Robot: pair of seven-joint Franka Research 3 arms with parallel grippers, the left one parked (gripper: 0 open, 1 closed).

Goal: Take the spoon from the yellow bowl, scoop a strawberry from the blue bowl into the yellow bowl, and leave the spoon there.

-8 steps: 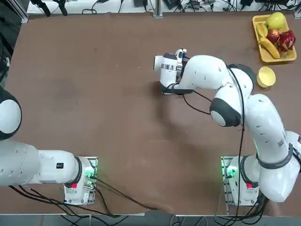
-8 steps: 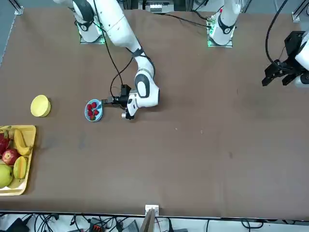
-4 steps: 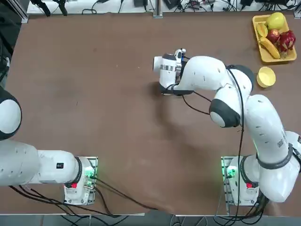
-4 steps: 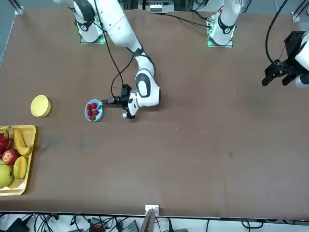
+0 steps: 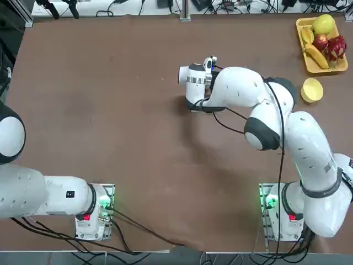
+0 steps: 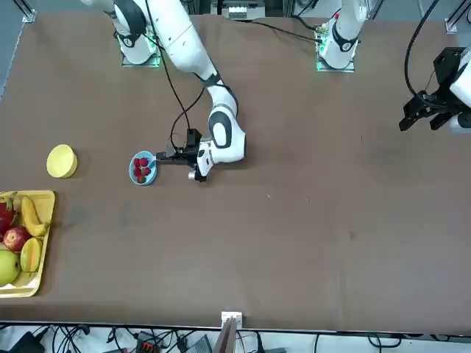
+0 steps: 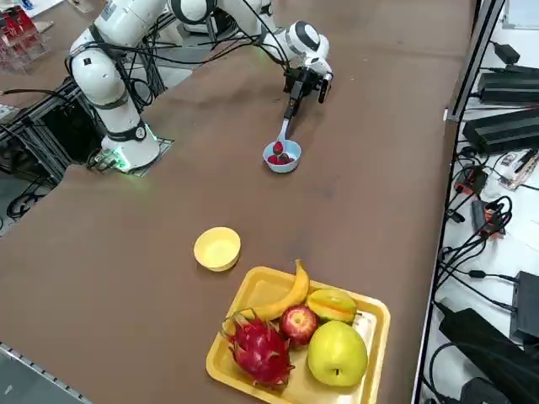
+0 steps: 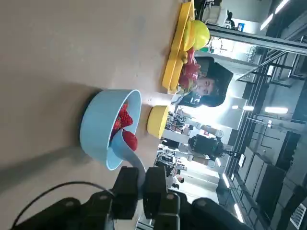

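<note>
The right claw (image 8: 140,190) is pinched tight on the spoon (image 8: 125,148), scooping a strawberry (image 8: 129,139) in the blue bowl (image 8: 98,127); the yellow bowl (image 7: 217,248) waits empty.

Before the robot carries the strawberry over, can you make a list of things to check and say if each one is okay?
1. Spoon held tight: ok. The right gripper is shut on its handle.
2. Strawberry on the spoon: ok. One red berry sits in the spoon's scoop at the blue bowl rim.
3. Spoon lifted clear of the blue bowl: not ok. The scoop is at the rim.
4. Yellow bowl ready: ok. It stands upright and empty.
5. Path to the yellow bowl: ok. Only bare table lies between the bowls.
6. Fruit tray out of the way: ok. It sits beyond the yellow bowl.
</note>
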